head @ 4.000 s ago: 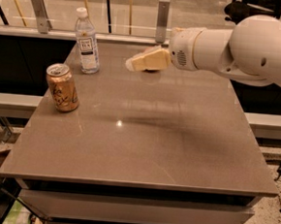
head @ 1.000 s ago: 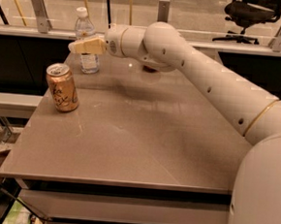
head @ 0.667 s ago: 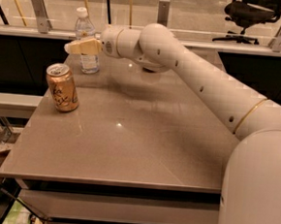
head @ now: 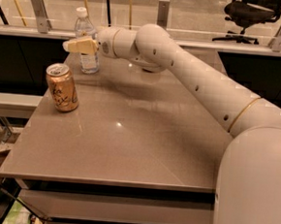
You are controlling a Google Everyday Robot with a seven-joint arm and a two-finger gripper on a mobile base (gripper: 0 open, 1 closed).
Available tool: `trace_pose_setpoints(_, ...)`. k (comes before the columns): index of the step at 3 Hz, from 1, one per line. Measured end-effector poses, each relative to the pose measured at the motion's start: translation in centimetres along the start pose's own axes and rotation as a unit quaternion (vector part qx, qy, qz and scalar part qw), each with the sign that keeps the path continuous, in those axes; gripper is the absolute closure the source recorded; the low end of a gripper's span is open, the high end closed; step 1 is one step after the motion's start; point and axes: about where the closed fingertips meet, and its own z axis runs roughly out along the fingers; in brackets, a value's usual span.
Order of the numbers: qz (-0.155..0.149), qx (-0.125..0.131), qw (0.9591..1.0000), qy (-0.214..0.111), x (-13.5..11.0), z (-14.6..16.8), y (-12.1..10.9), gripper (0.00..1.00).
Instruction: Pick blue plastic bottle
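Right now my view is mostly the white arm (head: pixel 192 74), which reaches from the near right to the far left. Under it lies the grey-brown table (head: pixel 128 142). The blue plastic bottle (head: pixel 89 61) stands upright near the table's far left edge, directly behind the gripper (head: pixel 70 45), which crosses its middle. Whether the gripper is apart or clamped on the bottle I cannot tell. Below the gripper and nearer to me, the gold can (head: pixel 62 87) stands apart from the bottle.

blue plastic bottle (head: pixel 89 63): clear, glossy plastic
gripper (head: pixel 71 45): matt cream plastic, at the bottle
can (head: pixel 62 87): shiny gold metal, below gripper
tabletop (head: pixel 128 142): smooth, glossy
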Motion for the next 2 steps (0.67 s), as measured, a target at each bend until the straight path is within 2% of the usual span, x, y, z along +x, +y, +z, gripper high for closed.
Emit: trace_pose_setpoints(2, 0.0, -0.004, 1.0, 0.0, 0.05, 0.39, 0.42, 0.63)
